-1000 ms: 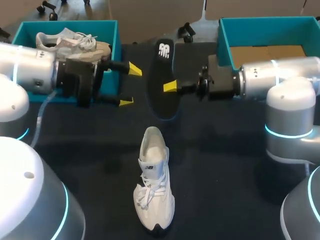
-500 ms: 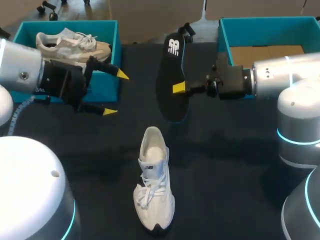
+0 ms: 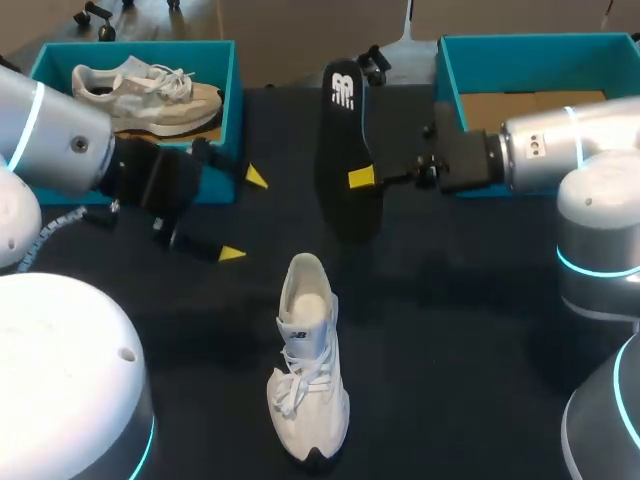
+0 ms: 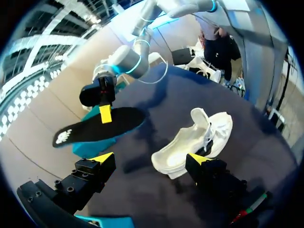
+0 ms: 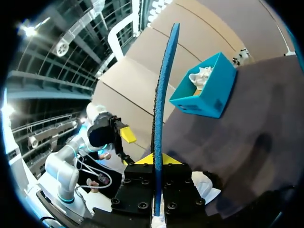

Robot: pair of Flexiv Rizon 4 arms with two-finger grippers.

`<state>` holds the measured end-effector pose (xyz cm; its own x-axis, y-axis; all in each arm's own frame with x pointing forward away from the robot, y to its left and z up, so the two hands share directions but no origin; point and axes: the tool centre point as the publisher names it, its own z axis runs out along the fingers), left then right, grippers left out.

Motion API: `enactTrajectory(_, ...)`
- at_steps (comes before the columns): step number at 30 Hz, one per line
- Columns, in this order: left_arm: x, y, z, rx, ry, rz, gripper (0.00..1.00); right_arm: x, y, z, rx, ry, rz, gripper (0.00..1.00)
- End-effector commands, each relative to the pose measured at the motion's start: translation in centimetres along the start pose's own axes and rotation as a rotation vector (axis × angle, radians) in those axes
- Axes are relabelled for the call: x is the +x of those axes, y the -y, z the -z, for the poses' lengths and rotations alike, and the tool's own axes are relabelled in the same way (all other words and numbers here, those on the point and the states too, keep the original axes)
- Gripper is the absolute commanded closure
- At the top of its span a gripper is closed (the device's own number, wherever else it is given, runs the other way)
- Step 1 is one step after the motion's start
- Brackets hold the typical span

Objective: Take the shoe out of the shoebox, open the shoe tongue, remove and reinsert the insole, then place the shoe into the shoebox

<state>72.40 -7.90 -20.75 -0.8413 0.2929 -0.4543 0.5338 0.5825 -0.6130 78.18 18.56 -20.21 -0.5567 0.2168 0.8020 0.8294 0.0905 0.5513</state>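
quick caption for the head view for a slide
Right gripper shut on the black insole, held up beyond the white shoe; left gripper open nearby.

Right pincer (image 3: 362,178) grips the insole (image 3: 336,140) — shoe (image 3: 308,370) nearby.

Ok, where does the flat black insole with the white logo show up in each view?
Head view: the black insole shows its broad face over the table's far middle.
Left wrist view: black insole in the air ahead of the left gripper, beside the white sneaker.
Right wrist view: black insole seen edge-on, blue, rising between its own fingers.
Shared landmark: the right gripper, clamped on it.
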Motion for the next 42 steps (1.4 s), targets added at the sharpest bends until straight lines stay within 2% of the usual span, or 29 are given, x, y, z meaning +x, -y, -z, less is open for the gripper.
enactTrajectory(1, 0.7, 0.6, 0.0, -0.1, -0.057, 0.175, 0.0, -0.5, -0.6, -1.1, 0.027, 0.01, 0.025, 1.0)
enactTrajectory(9, 2.9, -0.8, 0.1, -0.271, -0.173, 0.306, 0.0, -1.6, 0.8, -2.2, 0.021, 0.06, 0.051, 1.0)
enactTrajectory(19, 2.9, -0.8, 0.1, -0.271, -0.173, 0.306, 0.0, -1.7, 1.1, -2.3, 0.034, 0.066, 0.034, 1.0)
enactTrajectory(22, 3.7, -0.5, -1.7, -0.324, -0.218, 0.322, 0.0, -1.7, 1.1, -2.3, 0.034, 0.066, 0.034, 1.0)
enactTrajectory(24, 4.1, -0.6, -2.1, -0.326, -0.225, 0.357, 0.0, -1.9, 1.0, -2.6, 0.039, 0.074, 0.036, 1.0)
enactTrajectory(29, 5.6, -1.0, -3.0, -0.402, -0.237, 0.378, 0.0, -2.5, 1.4, -3.8, 0.0, 0.034, 0.095, 1.0)
enactTrajectory(35, 7.0, -2.0, -3.5, -0.462, -0.225, 0.419, 0.0, -2.1, 1.3, -4.6, -0.015, 0.033, 0.145, 1.0)
enactTrajectory(39, 7.8, -2.5, -3.4, -0.444, -0.185, 0.441, 0.0, -1.8, 1.3, -4.9, -0.021, 0.043, 0.161, 1.0)
enactTrajectory(42, 7.8, -3.8, -3.1, -0.439, -0.141, 0.45, 0.0, -1.9, 1.4, -5.1, -0.023, 0.041, 0.159, 1.0)
